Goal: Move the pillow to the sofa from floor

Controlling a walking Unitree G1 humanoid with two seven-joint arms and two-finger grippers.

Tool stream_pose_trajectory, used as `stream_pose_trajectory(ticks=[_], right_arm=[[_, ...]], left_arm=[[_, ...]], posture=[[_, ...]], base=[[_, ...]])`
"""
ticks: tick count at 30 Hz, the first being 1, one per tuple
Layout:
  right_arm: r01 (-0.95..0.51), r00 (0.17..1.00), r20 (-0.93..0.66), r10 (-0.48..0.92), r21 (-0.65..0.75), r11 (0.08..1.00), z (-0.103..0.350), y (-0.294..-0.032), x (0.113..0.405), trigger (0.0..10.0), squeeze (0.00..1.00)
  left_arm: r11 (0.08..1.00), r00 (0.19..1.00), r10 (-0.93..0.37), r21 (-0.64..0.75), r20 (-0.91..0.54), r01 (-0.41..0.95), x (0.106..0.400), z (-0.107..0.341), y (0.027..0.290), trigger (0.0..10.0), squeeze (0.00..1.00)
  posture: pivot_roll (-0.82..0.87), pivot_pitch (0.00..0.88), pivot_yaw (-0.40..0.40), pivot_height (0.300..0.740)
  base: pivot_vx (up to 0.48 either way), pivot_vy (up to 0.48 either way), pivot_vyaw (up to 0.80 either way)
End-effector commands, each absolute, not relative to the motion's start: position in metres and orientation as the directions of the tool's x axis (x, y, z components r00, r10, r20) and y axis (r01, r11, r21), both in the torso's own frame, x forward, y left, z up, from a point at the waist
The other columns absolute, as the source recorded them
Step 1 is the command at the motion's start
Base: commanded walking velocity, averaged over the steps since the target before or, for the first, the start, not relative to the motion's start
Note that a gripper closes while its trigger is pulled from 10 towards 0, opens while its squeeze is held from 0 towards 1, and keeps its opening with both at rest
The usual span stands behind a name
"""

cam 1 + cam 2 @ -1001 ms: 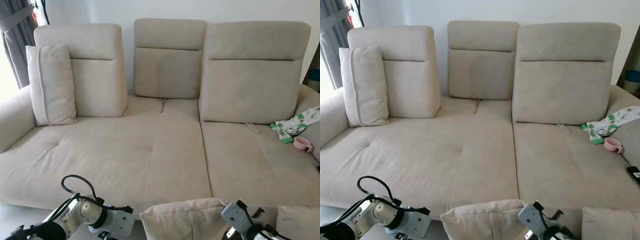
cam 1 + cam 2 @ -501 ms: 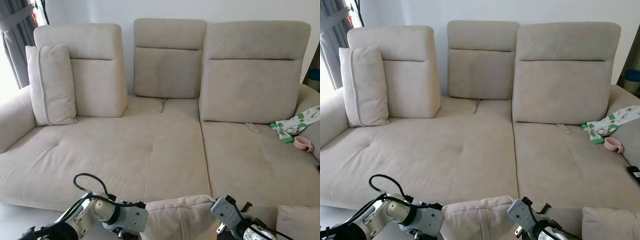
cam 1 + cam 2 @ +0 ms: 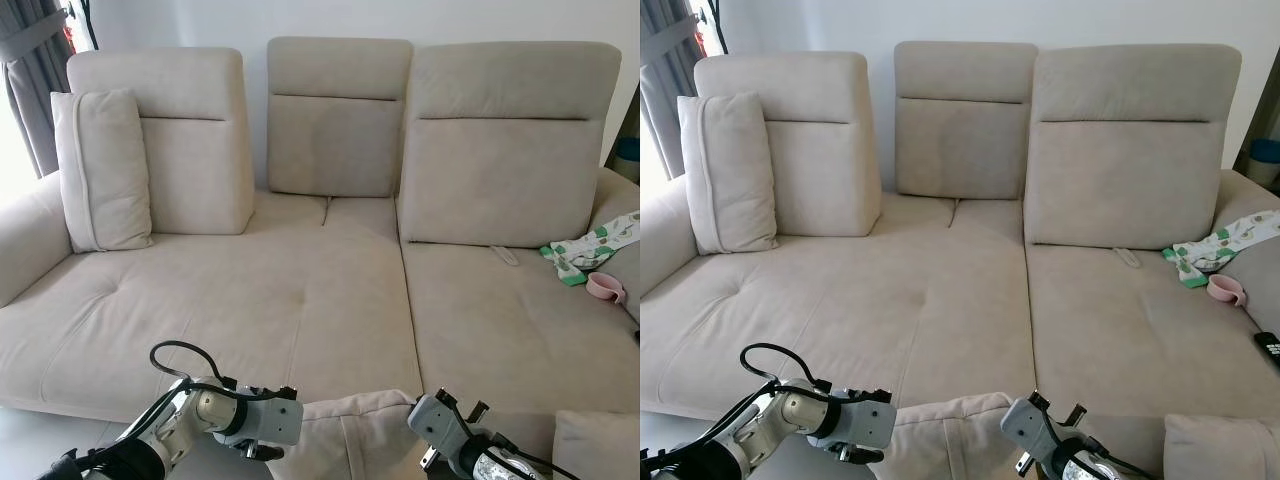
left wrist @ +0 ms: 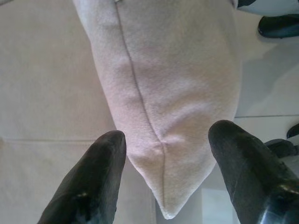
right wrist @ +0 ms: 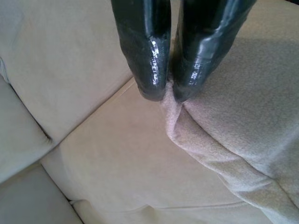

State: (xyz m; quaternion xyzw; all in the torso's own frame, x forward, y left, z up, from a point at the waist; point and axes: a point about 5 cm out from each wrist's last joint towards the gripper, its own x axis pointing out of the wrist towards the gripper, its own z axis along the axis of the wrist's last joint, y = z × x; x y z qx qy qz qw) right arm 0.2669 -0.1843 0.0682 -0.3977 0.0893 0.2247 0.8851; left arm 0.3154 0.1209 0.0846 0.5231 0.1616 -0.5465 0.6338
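Right gripper (image 5: 168,93): fingers pressed nearly together, pinching a fold of fabric at the pillow's (image 3: 350,440) edge; in the head views, low at the sofa's front edge, just right of the pillow.
Left gripper (image 4: 168,154): fingers spread wide, one on each side of the pillow's seamed corner, not clearly touching it; in the left eye view, wrist (image 3: 270,422) just left of the pillow, close against its side.
Pillow: beige, held between the two grippers at the bottom of the head views, directly in front of the sofa's (image 3: 300,300) seat edge, near the seam between the long left seat and the right seat; top edge slightly slumped; corner pointing toward the left wrist camera with a seam running along its middle.
Second pillow (image 3: 100,170): upright at the sofa's left end, leaning against the left backrest and beside the armrest.
Third pillow (image 3: 595,445): low at the right, near the sofa's front, well apart from the grippers.
Patterned cloth (image 3: 590,245): green and white, lying at the right end of the seat.
Pink cup (image 3: 606,288): just in front of the cloth, on the same seat.
Curtain (image 3: 35,80): grey, hanging behind the sofa's left end.
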Motion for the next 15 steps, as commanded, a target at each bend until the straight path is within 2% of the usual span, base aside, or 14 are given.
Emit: stream_pose_trajectory(ticks=[1,8,15], right_arm=[[-0.483,0.874,-0.324,0.364,-0.665,0.569,0.071,-0.174,0.264,0.0,0.0],[-0.472,0.873,-0.27,0.406,-0.678,0.563,0.083,-0.157,0.265,0.0,0.0],[-0.416,0.899,-0.221,0.379,-0.702,0.577,0.093,-0.16,0.271,0.0,0.0]], left_arm=[[-0.144,0.384,-0.458,0.493,-0.802,0.858,0.32,0.082,0.127,10.0,0.0],[-0.108,0.428,-0.417,0.511,-0.802,0.853,0.325,0.079,0.117,10.0,0.0],[-0.179,0.339,-0.384,0.429,-0.859,0.885,0.317,0.073,0.123,10.0,0.0]], posture=[[-0.12,0.0,0.042,0.561],[-0.12,0.0,0.047,0.561],[-0.12,0.0,0.051,0.561]], base=[[0.0,0.0,0.0],[0.0,0.0,0.0],[0.0,0.0,0.0]])
